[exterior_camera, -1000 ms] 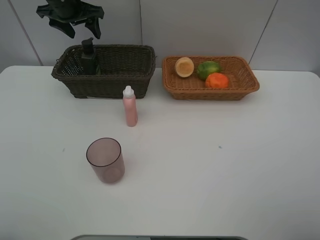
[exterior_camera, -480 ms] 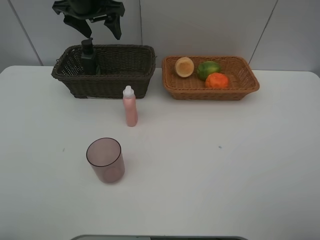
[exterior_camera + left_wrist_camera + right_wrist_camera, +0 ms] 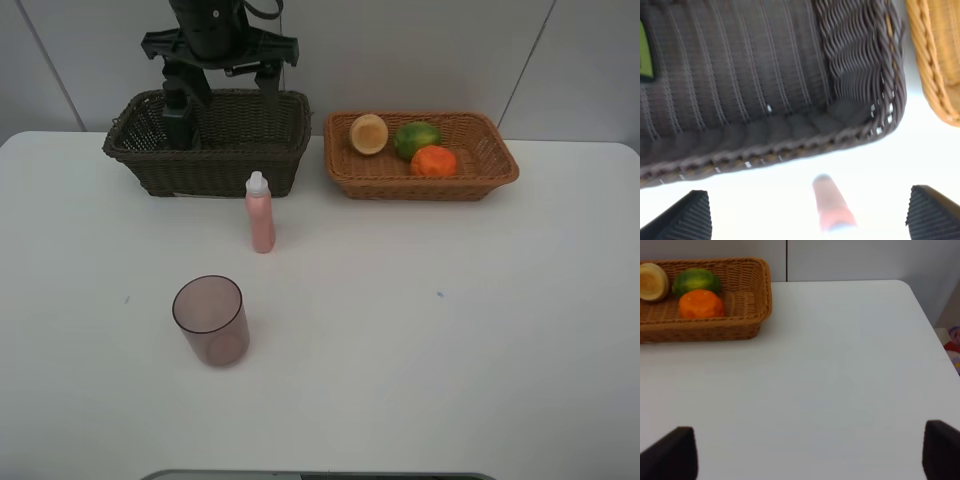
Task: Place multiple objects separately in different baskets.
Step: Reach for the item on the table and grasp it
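While cap-up, pink bottle (image 3: pixel 261 220) upright.

The dark brown basket (image 3: pixel 220 170) is rough, matt woven wicker. The tan basket (image 3: pixel 420 186) is wicker with a slight sheen. The surface (image 3: pixel 450 350) is white, smooth and matt. The cup (image 3: pixel 210 322) looks like translucent plastic, the pink bottle (image 3: pixel 261 222) like smooth plastic. The left fingers (image 3: pixel 687 220) are black and finely ribbed.

The slim pink bottle (image 3: pixel 832 207) is blurring in the left wrist view, where the frame edge is cutting the dark green pump bottle (image 3: pixel 645 52) to a sliver. In the high view the dark brown basket (image 3: pixel 230 165) is hiding that bottle's base.
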Robot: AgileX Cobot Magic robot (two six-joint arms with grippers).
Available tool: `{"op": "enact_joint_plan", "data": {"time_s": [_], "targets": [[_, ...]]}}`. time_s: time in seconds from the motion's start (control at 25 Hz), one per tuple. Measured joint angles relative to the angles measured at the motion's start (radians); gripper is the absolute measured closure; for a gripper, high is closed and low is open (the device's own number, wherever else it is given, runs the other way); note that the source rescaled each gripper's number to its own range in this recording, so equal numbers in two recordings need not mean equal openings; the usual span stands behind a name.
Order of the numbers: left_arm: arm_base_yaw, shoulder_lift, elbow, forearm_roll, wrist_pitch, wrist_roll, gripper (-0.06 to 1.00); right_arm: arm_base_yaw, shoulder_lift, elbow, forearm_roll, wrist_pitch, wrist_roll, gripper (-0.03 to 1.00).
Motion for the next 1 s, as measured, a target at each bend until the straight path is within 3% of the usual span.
{"op": "enact_joint_plan", "data": {"time_s": [0.36,0.72,1.0], "targets": [[-0.078,0.0,0.105,0.015,0.011,-0.081,-0.04,0.0,0.0,0.0,0.0,0.0,0.0,-0.03],[-0.094,0.0,0.183,0.018,0.007,-0.162,-0.04,0.0,0.0,0.0,0.0,0.0,0.0,-0.03],[-0.095,0.0,0.249,0.018,-0.097,-0.214,-0.04,0.0,0.0,0.0,0.0,0.0,0.0,-0.03]]}}
